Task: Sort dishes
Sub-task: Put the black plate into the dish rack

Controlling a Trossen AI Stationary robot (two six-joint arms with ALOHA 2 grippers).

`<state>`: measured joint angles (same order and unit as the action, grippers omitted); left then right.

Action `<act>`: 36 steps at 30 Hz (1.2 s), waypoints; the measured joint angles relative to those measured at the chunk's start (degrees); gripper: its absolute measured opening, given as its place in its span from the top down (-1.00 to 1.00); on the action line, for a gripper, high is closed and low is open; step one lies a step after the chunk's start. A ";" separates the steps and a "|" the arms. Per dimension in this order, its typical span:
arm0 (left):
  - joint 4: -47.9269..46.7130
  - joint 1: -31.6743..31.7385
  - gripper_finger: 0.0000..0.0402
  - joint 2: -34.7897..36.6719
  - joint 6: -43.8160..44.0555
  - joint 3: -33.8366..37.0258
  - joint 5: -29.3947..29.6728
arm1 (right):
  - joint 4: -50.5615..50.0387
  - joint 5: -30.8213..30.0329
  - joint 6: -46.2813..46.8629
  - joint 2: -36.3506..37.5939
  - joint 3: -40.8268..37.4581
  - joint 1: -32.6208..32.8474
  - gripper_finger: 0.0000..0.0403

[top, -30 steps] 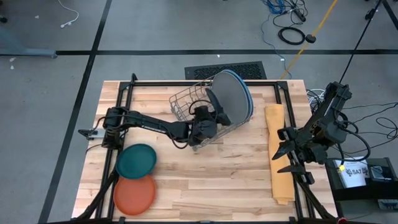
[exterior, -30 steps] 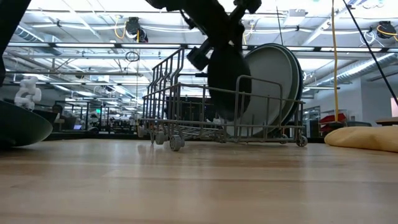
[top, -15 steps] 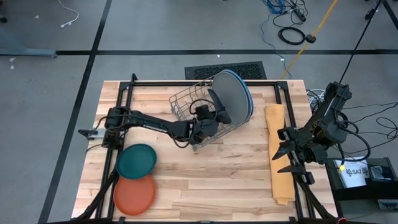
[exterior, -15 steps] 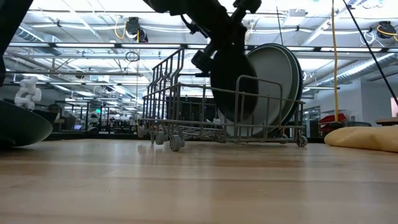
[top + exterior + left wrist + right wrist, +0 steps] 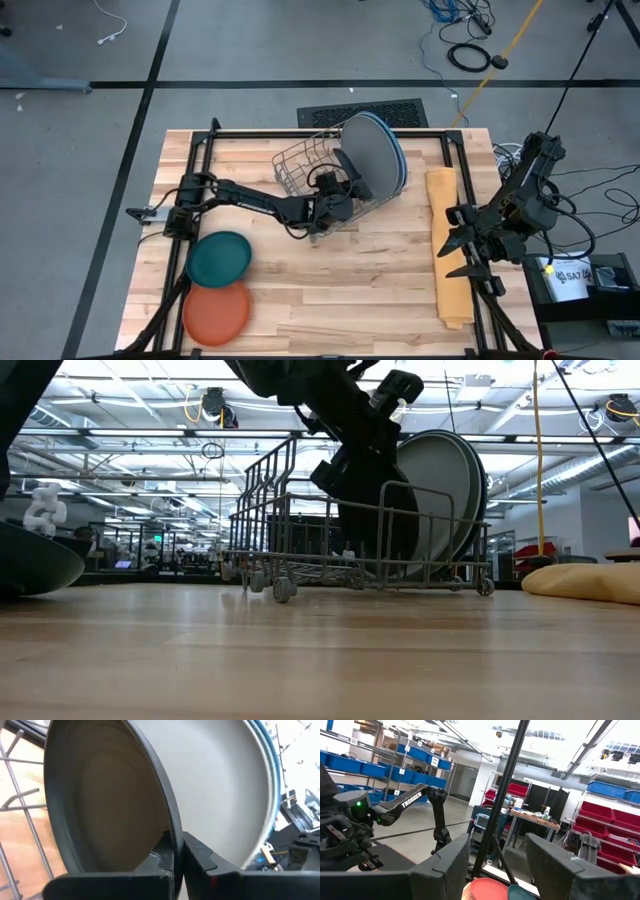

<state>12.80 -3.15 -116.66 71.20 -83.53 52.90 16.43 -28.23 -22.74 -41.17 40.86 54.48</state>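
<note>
L gripper (image 5: 338, 196): reached into the wire rack (image 5: 300, 160), fingers (image 5: 197, 855) pinched nearly together on the rim of the black plate (image 5: 352, 172); grip shown close up in L wrist view.
Black plate: stood on edge inside rack, tilted, just in front of the big plates; in low view it sat behind the rack's front wires.
Grey plate (image 5: 370, 152): upright in rack, leaning, directly behind black one.
Blue plates (image 5: 397, 150): stacked behind grey, only rims showing; mid blue vs light blue hard to separate.
Teal plate (image 5: 219, 257): flat on table, near L arm base, well apart from rack.
Orange plate (image 5: 216, 312): flat on table, just beside teal, nearer table's front edge.
R gripper (image 5: 458, 255): at table's R edge, over the folded yellow-orange cloth (image 5: 446, 245), fingers part open, nothing in them.
Table (image 5: 350, 290): wood slats, rack towards the back centre.
</note>
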 joint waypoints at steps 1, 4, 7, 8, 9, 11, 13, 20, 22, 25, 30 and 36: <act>-0.02 0.16 0.90 0.00 0.00 0.00 -0.02 | 0.01 0.00 0.00 0.00 0.00 0.00 0.08; 0.21 0.85 0.85 0.00 0.05 0.02 -1.70 | 0.00 0.00 -0.01 0.00 0.00 0.00 0.08; 0.44 1.71 0.77 0.00 0.00 0.02 -5.10 | 0.02 0.00 -0.01 0.01 0.00 0.00 0.08; 0.60 1.95 0.73 0.02 0.02 0.02 -5.95 | 0.00 0.00 -0.01 0.00 0.00 0.00 0.08; 0.87 2.17 0.69 0.02 -0.13 0.02 -7.07 | 0.02 0.00 -0.02 0.01 0.00 0.00 0.08; 2.51 2.61 0.59 0.02 -1.56 0.02 -9.42 | 0.02 0.00 -0.02 0.00 0.00 0.00 0.08; 4.27 2.84 0.47 0.02 -2.75 0.02 -11.02 | 0.02 0.00 -0.02 0.01 0.00 0.00 0.08; 7.11 2.92 -0.01 0.04 -5.28 0.02 -12.27 | -0.01 0.00 0.02 0.00 0.00 0.00 0.08; 8.78 2.92 -0.12 0.04 -7.72 0.02 -13.46 | 0.00 0.01 0.02 0.00 0.00 0.00 0.08; 11.94 3.06 -0.23 0.39 -11.74 0.02 -16.79 | -0.02 0.00 0.04 0.00 0.00 0.00 0.08; 15.19 3.21 -0.26 0.86 -15.87 -0.11 -18.43 | -0.03 0.01 0.13 0.01 0.00 0.00 0.08; 12.81 3.21 -0.26 1.01 -16.31 -0.94 -17.84 | -0.09 0.02 0.17 0.02 0.00 0.00 0.08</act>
<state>25.61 0.05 -115.66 54.89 -84.47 35.07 16.34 -28.21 -22.57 -41.15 40.86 54.48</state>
